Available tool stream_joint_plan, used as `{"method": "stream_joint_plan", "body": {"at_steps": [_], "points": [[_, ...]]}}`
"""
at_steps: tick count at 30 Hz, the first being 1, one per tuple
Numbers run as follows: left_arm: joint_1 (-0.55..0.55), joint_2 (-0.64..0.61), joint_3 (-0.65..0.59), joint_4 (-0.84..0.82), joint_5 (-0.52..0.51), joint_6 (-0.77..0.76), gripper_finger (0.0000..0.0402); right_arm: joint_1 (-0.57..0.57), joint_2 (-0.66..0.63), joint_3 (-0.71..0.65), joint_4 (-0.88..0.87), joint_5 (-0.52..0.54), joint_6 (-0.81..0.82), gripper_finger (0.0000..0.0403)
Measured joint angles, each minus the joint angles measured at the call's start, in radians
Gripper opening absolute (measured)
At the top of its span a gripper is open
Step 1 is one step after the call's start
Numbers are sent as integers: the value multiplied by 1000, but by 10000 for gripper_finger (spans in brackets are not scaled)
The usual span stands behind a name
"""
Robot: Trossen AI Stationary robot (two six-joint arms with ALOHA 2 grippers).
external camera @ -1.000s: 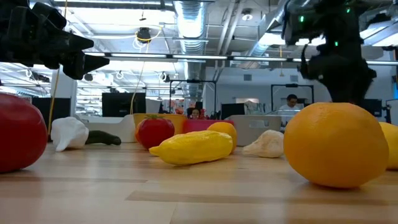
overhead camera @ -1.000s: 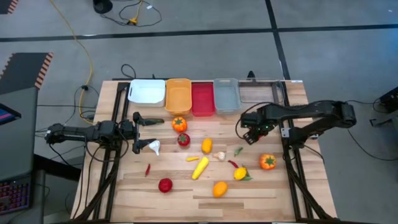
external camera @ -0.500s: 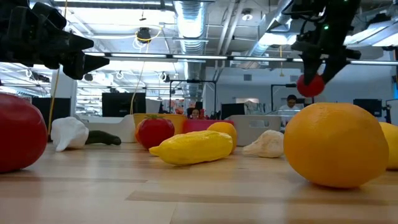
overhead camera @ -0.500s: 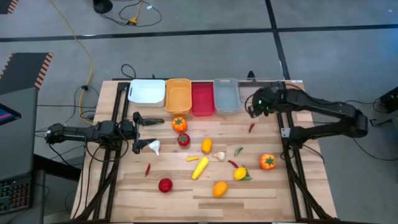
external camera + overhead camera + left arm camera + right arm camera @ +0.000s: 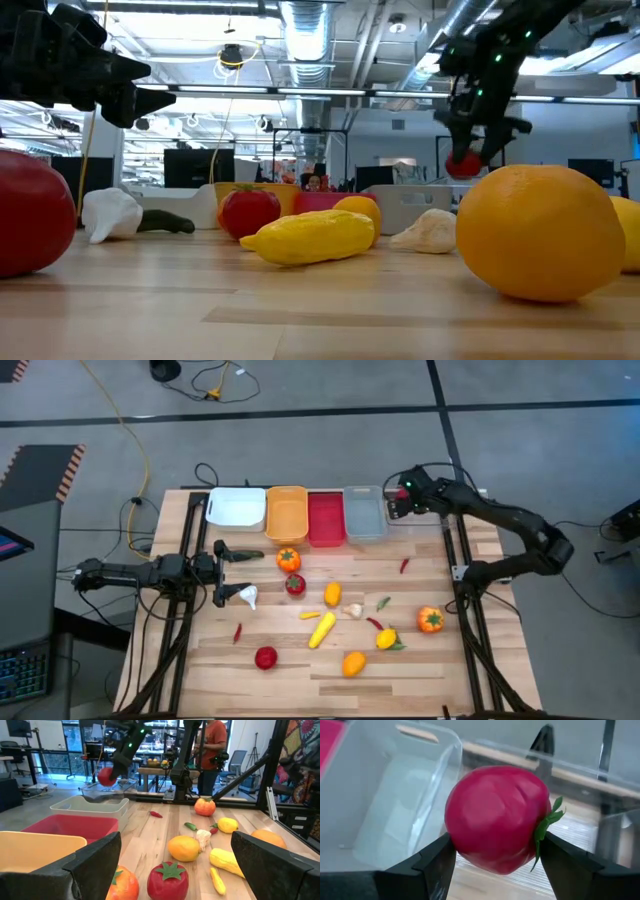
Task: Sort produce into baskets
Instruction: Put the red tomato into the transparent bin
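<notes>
Right gripper (image 5: pixel 492 865): I see it clamped on a red tomato (image 5: pixel 495 817), upper right of the high view, above the clear bin (image 5: pixel 395 795).
Left gripper (image 5: pixel 175 865): mine waits wide open, empty, at middle left.
Hidden: the tomato's underside, from my view.

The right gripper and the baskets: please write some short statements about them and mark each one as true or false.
1. The right gripper holds a red tomato. True.
2. The right gripper is low over the middle of the table. False: it is raised at the far end, near the grey basket and the clear basket.
3. The white basket stands at the left end of the row. True.
4. The left gripper holds the white garlic. False: its fingers are open and the garlic lies on the table beside it.
5. The orange basket stands between the white and the red basket. True.
</notes>
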Motion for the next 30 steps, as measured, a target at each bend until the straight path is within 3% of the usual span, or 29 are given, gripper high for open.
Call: {"method": "stream_joint_plan", "body": {"at_steps": [14, 30], "points": [[0, 0, 0, 0, 0, 0, 365, -27, 160, 0, -1, 1, -2, 291], [0, 0, 0, 0, 0, 0, 365, -26, 176, 0, -5, -22, -1, 298]]}}
